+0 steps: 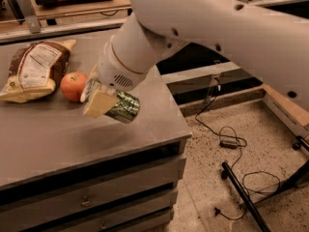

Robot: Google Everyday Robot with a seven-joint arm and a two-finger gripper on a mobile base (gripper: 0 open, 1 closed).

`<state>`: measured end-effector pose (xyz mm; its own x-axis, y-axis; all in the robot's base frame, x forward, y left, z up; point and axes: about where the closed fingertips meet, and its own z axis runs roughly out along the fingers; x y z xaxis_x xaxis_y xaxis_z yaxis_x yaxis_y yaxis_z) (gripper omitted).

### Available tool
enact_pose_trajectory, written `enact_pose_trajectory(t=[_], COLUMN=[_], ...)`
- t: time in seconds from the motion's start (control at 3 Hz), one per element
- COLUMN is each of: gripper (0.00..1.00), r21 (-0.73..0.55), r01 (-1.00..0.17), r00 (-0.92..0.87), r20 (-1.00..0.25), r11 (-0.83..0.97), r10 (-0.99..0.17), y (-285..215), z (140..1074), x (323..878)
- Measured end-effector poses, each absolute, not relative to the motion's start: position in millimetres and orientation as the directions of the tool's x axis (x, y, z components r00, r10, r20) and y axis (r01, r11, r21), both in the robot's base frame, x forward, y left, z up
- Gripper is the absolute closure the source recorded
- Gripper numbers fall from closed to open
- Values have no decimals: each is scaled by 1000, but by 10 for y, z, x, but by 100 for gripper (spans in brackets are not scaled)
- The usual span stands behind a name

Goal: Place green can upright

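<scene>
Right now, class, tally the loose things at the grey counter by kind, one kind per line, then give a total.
Drink cans: 1, the green can, tilted, gripped by the claw over the counter.
Apples: 1, the apple.
Snack bags: 1, the bag.
Total: 3

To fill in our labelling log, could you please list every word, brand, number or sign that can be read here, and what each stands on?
None can be read.
Brown crinkled plastic bag: print on its white panel, too blurred to read.
Green aluminium can, held tilted in the gripper just right of the round red apple: label marks too blurred to read, partly hidden by the gripper.
</scene>
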<state>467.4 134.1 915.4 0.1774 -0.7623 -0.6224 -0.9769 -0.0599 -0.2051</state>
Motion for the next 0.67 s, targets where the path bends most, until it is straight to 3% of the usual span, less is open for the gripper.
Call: enact_pose_trajectory(t=[0.67], gripper=[100], r21=[-175], r01=[-981], r00=[191], r20=[-777], r11=[-85], r10=[-599], y=[1121], z=[9478], x=[5096])
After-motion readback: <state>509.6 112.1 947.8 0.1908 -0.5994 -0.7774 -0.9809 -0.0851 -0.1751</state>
